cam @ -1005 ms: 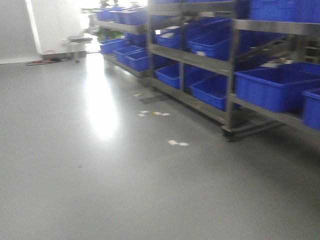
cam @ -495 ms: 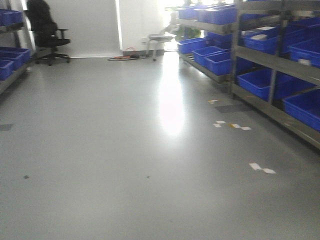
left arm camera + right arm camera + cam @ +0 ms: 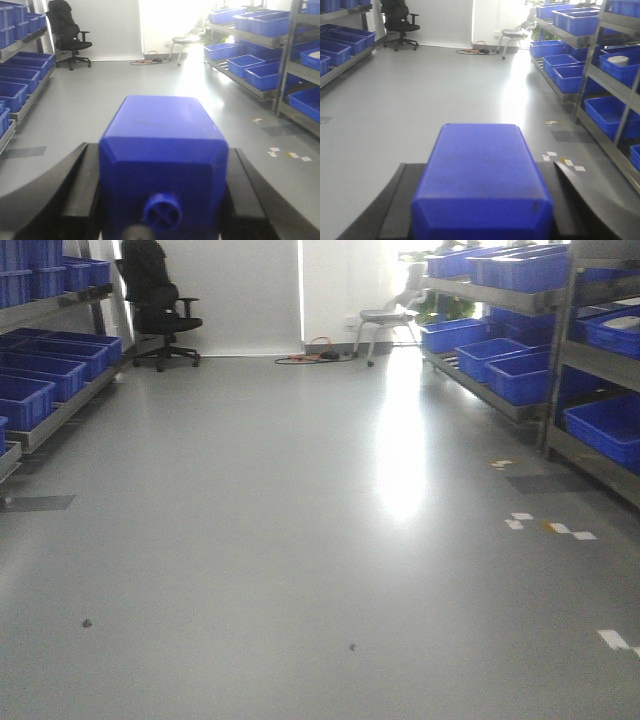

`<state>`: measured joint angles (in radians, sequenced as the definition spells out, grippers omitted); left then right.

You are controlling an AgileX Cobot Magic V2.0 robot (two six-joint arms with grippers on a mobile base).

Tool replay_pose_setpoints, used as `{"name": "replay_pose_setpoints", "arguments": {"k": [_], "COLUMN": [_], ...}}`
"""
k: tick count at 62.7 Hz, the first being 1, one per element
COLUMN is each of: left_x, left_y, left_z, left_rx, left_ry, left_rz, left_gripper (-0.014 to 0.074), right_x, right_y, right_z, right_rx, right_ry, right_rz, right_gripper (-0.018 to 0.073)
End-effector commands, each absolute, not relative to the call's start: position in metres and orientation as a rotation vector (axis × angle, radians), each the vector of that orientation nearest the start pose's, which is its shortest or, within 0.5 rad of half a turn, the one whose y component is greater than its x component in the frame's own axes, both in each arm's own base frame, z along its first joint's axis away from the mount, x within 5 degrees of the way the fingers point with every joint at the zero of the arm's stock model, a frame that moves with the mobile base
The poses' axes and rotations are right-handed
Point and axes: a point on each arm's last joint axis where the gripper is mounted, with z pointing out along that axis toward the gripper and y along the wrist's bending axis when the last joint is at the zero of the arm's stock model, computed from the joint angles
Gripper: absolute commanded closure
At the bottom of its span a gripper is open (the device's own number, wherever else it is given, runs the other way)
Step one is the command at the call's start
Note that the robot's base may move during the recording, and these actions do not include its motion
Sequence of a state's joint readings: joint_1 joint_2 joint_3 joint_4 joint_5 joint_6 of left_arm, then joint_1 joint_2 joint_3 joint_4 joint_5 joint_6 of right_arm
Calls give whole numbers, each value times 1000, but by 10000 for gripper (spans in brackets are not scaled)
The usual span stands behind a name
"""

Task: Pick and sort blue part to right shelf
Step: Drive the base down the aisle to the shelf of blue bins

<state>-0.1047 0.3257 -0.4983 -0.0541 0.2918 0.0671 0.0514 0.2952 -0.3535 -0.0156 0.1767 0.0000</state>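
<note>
Closest to the lens, in the left wrist view: the left gripper (image 3: 161, 150) clamped on the blue part (image 3: 160, 115). Black fingers (image 3: 70, 190) tight against both flanks. Round knob (image 3: 161, 210) turned toward the camera, chamfered shoulders around it. Held in the air above the floor, well apart from every rack.

In the right wrist view, much the same: the right gripper (image 3: 481, 165) closed on a boxier blue block (image 3: 480, 185), straight-sided and flat-topped, wedged between its two dark fingers.

Beyond both loads, glossy grey floor (image 3: 250, 540) with a bright patch of glare down the middle. A few tape marks (image 3: 548, 527) toward the right side.

Along the right edge, the right shelf (image 3: 558, 360): steel uprights and rails, tiers lined with blue bins (image 3: 520, 375), well ahead of the grippers. Opposite, a left rack (image 3: 60, 412) loaded with the same kind of bin.

Farthest back, against the white wall: a black office chair (image 3: 155, 305), a pale chair (image 3: 388, 315), and an orange cable (image 3: 318, 353) lying on the floor between them.
</note>
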Motion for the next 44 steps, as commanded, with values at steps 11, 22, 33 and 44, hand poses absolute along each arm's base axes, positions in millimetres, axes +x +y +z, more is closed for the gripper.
{"name": "replay_pose_setpoints", "arguments": {"k": [11,22,33,44], "left_x": [71,71,71,71], "left_y": [-9,-9,-9,-9], "left_z": [349,349,349,349], "left_rx": [91,91,91,91], "left_ry": [1491,1491,1491,1491], "left_rz": [-89,-89,-89,-89], "left_gripper": [263,263,263,263], "right_x": [76,76,76,76], "right_y": [3,3,3,3], "right_z": [315,315,315,315], "right_rx": [-50,-50,-50,-50], "right_ry": [1486,1486,1486,1486], "right_rz": [15,15,15,15], "right_gripper": [177,177,177,177]}}
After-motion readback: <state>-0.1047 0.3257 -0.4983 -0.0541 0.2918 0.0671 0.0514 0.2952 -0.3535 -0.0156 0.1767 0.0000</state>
